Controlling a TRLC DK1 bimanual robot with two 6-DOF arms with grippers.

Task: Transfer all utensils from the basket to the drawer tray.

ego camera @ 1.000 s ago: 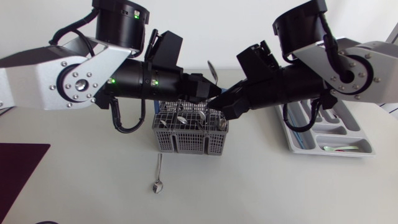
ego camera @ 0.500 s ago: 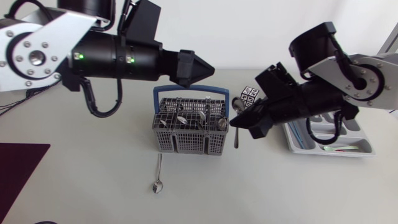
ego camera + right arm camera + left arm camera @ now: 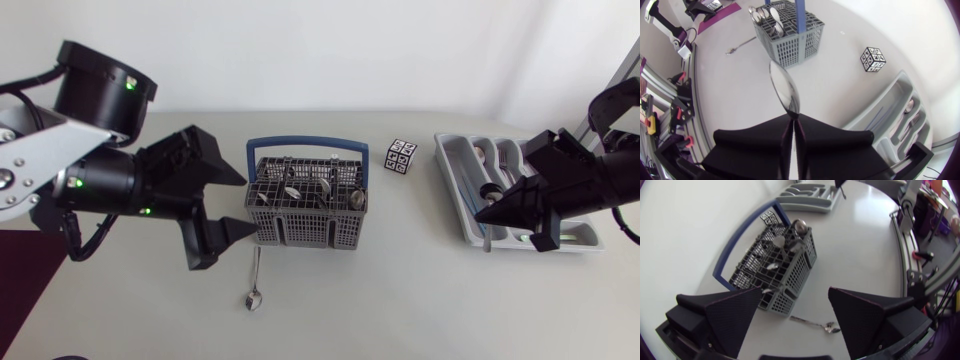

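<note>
No legible text, digits or brand marks.
Only sign-like marking: black-and-white square code patterns on the faces of the small cube [image 3: 401, 156], standing on the table [image 3: 400, 300] between basket [image 3: 300, 232] and drawer tray [image 3: 452, 180]. Patterns clearest in head and right wrist views, with no letters or numbers in them.
</note>
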